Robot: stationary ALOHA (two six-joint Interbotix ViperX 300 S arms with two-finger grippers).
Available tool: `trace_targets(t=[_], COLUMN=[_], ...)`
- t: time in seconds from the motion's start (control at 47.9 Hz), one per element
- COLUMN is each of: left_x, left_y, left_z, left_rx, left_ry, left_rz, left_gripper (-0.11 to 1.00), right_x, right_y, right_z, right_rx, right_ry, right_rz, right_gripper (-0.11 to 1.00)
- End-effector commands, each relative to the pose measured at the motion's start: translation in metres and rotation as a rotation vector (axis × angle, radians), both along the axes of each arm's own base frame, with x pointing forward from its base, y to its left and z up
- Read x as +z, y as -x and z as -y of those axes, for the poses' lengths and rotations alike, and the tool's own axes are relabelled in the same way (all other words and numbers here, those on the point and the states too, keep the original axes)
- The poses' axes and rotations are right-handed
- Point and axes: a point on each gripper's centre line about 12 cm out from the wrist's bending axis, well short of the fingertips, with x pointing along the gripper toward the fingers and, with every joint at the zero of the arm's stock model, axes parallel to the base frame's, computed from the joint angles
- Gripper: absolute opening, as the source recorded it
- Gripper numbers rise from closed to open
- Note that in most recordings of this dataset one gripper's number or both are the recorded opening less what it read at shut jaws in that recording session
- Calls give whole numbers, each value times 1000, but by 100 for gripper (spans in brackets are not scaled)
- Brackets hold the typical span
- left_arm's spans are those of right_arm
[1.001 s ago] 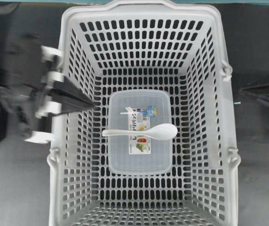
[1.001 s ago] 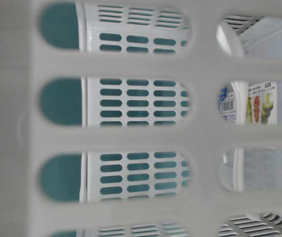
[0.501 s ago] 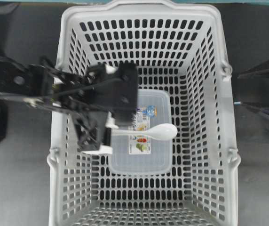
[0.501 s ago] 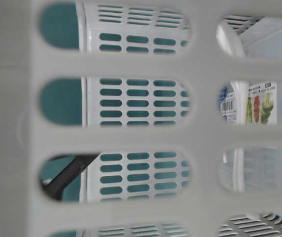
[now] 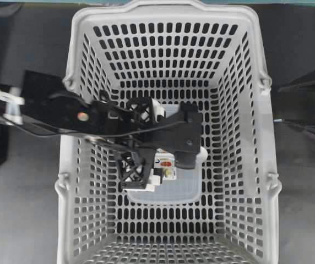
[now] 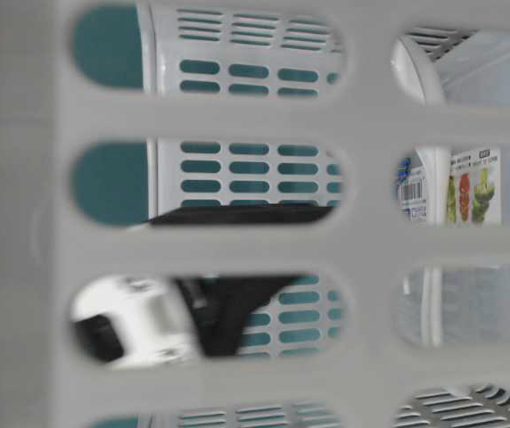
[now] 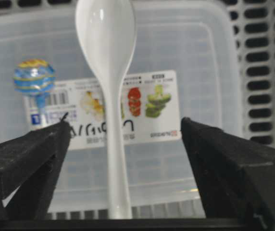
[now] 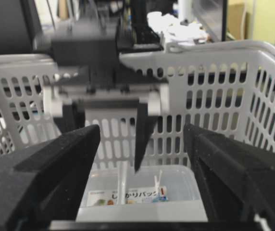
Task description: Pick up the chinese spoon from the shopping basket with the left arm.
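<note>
Overhead: left arm (image 5: pixel 91 118) reaches over the shopping basket (image 5: pixel 168 33) rim; its body hides most of the clear lidded container (image 5: pixel 174 190).

Left wrist: left claw (image 7: pixel 125 144) spread wide, chinese spoon (image 7: pixel 109 91) lying on the container lid between the fingers, untouched.

Right wrist: right claw (image 8: pixel 142 163) spread, outside the basket, facing it.
</note>
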Motion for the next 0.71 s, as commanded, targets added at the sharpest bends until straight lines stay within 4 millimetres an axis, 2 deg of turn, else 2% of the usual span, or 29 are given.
trace_targets(t=[0.0,0.23,0.501,0.584,0.689], left_x=[-3,-31,-39,-38,-36], left_y=[-6,-10,-13,-13,-13], left_z=[2,0,0,0,-1], left_rx=[-5,3,5,5,0], left_ry=[-2,-5,-3,-3,-7], left_rz=[0,-49,-40,-41,-38], left_gripper=[87,84,79,66,38], right_x=[7,7,5,5,3], right_y=[-2,-1,-1,-1,-1], right_z=[0,0,0,0,0], right_rx=[-2,-1,-1,-1,-1], right_ry=[-1,-3,-1,-1,-4], right_rz=[23,21,17,17,9], right_gripper=[68,68,68,68,68])
